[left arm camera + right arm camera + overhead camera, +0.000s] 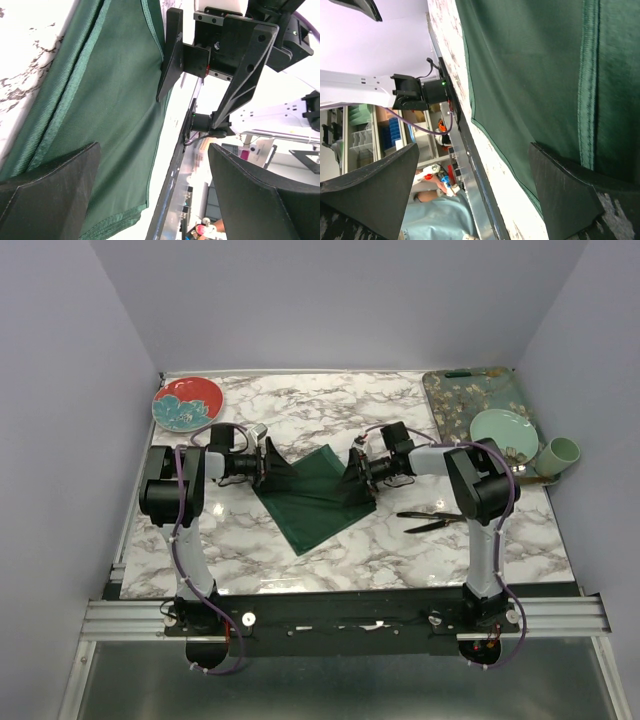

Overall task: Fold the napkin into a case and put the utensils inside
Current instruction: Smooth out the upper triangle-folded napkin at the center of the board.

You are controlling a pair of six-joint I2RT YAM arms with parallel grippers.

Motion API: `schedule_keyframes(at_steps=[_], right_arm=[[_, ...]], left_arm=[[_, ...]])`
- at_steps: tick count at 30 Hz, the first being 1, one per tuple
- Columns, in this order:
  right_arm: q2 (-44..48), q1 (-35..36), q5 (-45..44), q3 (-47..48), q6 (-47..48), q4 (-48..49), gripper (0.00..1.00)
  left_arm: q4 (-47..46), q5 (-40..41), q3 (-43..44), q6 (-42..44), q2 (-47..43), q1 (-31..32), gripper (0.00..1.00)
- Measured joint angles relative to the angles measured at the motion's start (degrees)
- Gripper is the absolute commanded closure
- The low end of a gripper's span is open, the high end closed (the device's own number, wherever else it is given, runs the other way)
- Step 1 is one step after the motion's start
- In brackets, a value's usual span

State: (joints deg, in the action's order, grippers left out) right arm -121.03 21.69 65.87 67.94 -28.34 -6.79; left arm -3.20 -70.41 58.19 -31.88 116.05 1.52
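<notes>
Where the white marble-veined tabletop [330, 405] sits boxed in by pale lavender walls [70, 390], the dark green napkin [315, 505] lies mid-surface between the two arms. The left end effector [272, 468] and right end effector [355, 478] both stand spread wide at opposite corners of the cloth. The utensils [432, 520] lie on bare marble to its right.

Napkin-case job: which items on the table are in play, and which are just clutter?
In play: napkin, utensils.
Clutter: red plate, tray, green plate, cup.
</notes>
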Motion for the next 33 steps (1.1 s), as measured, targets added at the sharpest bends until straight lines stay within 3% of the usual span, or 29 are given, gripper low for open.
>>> schedule_keyframes(at_steps=[8, 14, 21, 25, 33], right_arm=[[0.4, -0.9, 0.1, -0.1, 2.3, -2.4, 0.0], [4.0, -0.2, -2.4, -0.1, 7.6, -7.4, 0.0], [10.4, 2.1, -3.5, 0.7, 6.3, -7.9, 0.0], [9.5, 2.8, -3.5, 0.5, 4.5, -7.3, 0.0], [4.5, 1.9, -5.4, -0.9, 4.1, -6.6, 0.0]], left_arm=[[-0.2, -1.1, -0.1, -0.5, 0.3, -0.8, 0.01], [3.1, 2.2, -2.0, 3.4, -4.4, -0.2, 0.01], [1.8, 6.6, -3.6, 2.1, -11.1, 7.8, 0.01], [-2.6, 8.5, -4.1, -1.6, -9.7, 12.0, 0.01], [-8.1, 9.3, -3.6, -6.2, -4.2, 12.9, 0.01]])
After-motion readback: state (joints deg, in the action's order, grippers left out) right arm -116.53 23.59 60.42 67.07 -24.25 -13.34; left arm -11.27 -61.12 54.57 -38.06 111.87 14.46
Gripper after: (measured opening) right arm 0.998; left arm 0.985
